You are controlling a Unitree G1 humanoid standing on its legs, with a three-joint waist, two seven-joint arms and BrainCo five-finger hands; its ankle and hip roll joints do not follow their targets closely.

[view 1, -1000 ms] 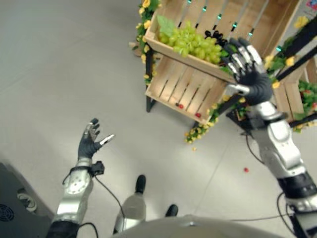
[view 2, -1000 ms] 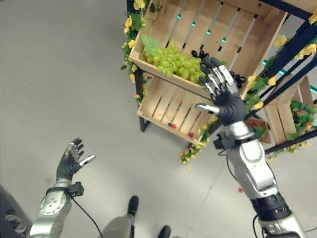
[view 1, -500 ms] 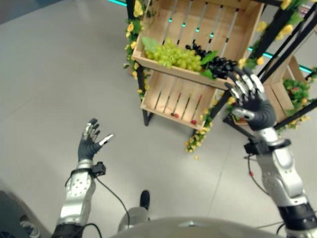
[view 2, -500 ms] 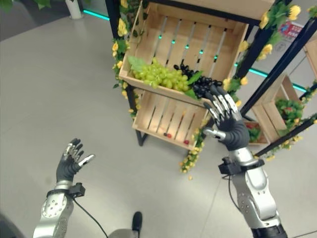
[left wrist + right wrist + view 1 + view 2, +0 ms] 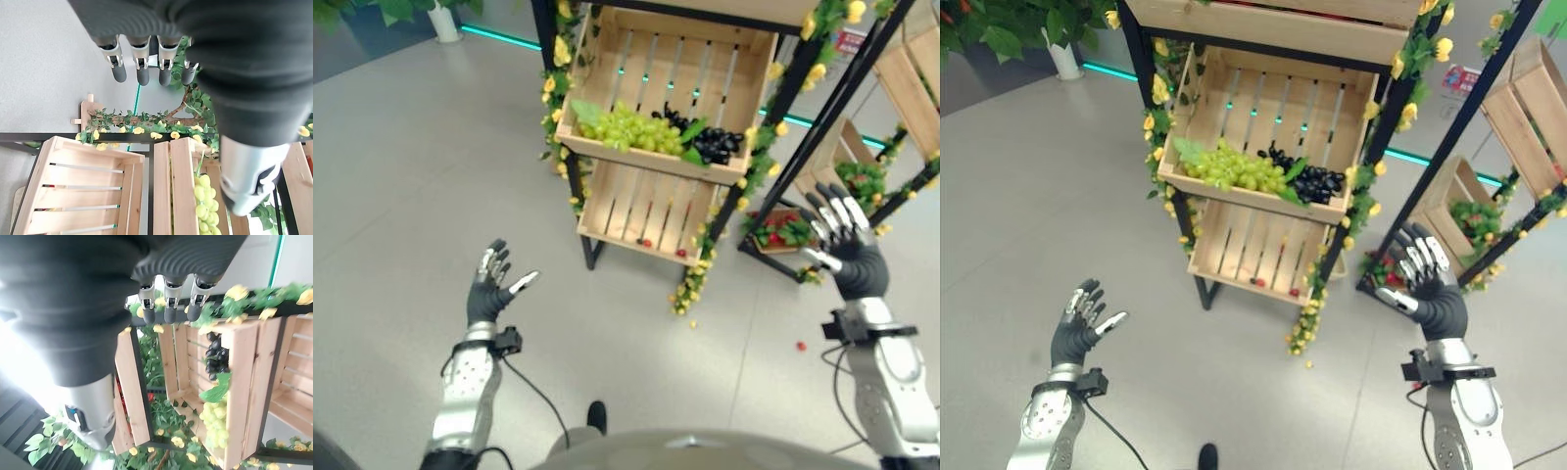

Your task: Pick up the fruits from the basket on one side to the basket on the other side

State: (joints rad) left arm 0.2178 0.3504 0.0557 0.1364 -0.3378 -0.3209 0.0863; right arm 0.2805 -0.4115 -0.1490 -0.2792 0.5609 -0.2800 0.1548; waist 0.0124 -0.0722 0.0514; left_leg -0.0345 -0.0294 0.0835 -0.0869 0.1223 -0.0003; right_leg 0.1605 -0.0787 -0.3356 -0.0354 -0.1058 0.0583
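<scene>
Left eye view, w/ right eye view as its stereo pair: wooden crate [image 5: 607,127] tilted on a black shelf frame [image 5: 773,117] trimmed w/ yellow flowers [image 5: 690,279], so its contents slide toward the near lip and face the robot. Green grapes [image 5: 631,127] lie at the crate's left, black grapes [image 5: 710,144] touching them on the right; neither bunch is held. A lower slatted crate [image 5: 641,201] sits under it, w/ a few small red fruits along its near edge; a further low crate [image 5: 783,230] w/ red fruit and leaves stands right of the frame, and one red fruit [image 5: 800,345] lies loose on the floor [image 5: 411,196]. Left hand [image 5: 489,289] is raised over bare floor, well apart from the shelf, fingers spread and released, holding nothing. Right hand [image 5: 1430,289] is raised palm-forward near the frame's right post, fingers likewise straight and empty, approx. level w/ the lower crate. Judged: both hands stand short of the fruit; no grasp begun, transfer not yet started.
</scene>
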